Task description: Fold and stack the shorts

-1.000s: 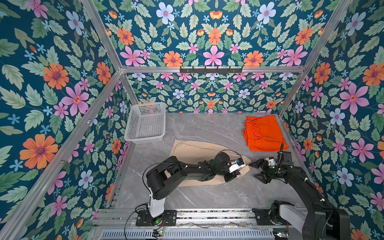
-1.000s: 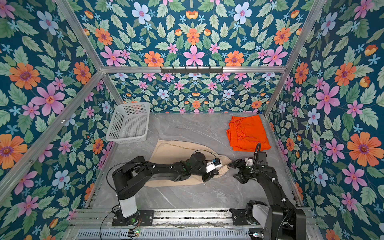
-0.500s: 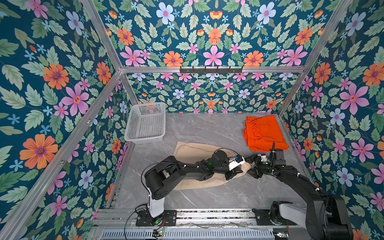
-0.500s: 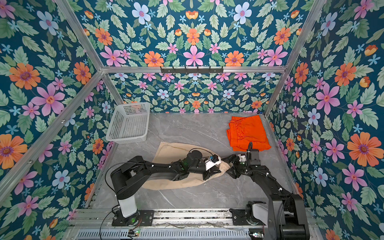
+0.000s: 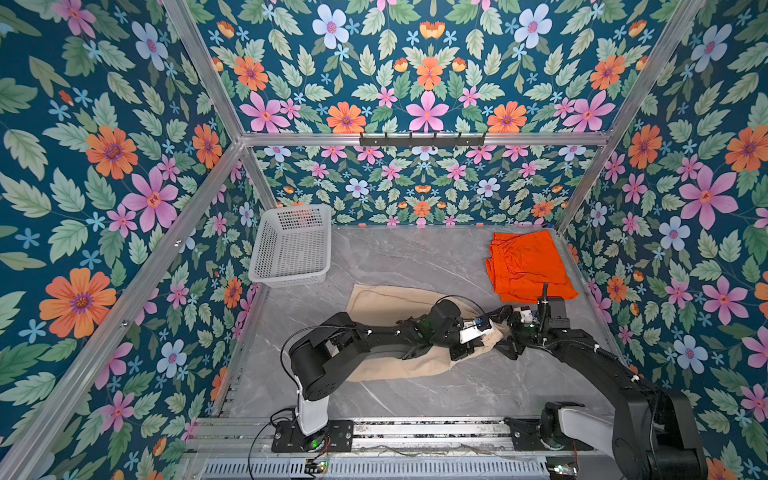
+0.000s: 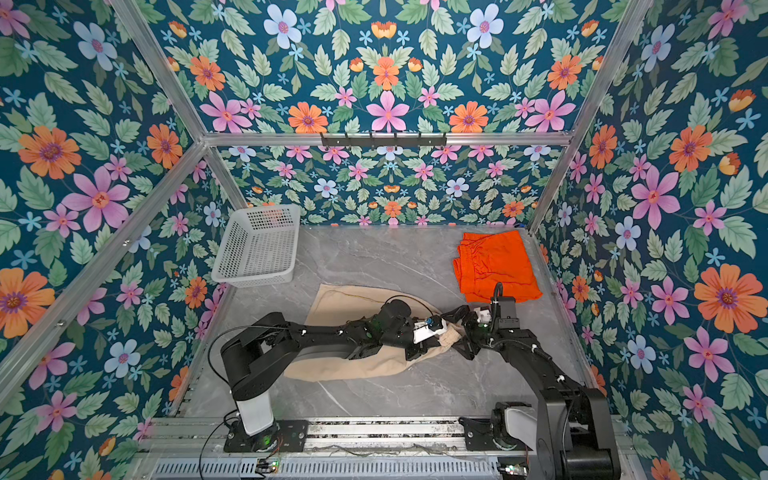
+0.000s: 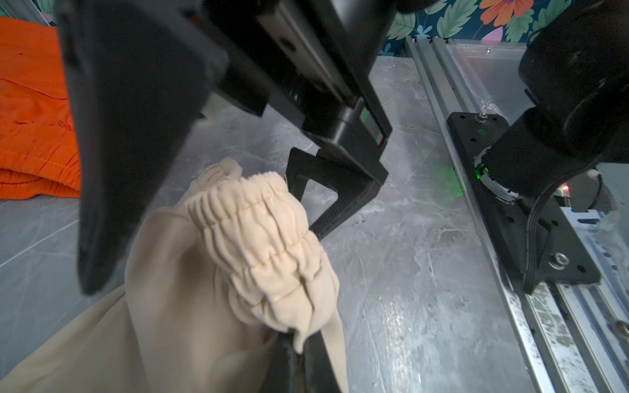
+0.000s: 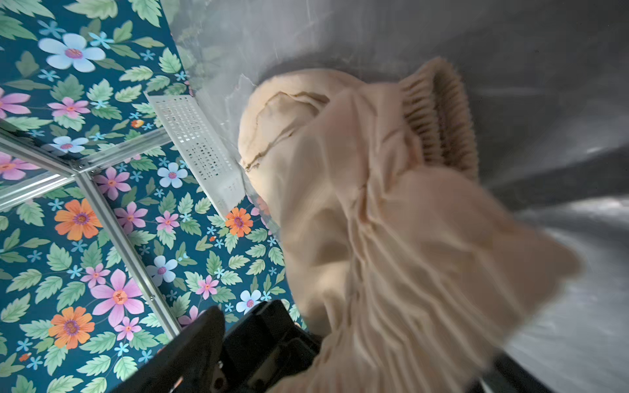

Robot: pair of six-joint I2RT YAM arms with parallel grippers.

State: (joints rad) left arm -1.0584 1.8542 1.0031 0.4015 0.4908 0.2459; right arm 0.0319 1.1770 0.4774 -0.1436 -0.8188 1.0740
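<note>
Orange shorts (image 5: 528, 266): folded, far right corner of counter (image 5: 415, 253); looks done.
Beige shorts (image 5: 386, 301): mid-counter, fold unfinished, waistband (image 7: 258, 231) end raised.
Left jaws: clamped on waistband.
Right jaws: wide apart astride waistband, no grip seen.
Remaining: fold beige, stack pairs.
</note>
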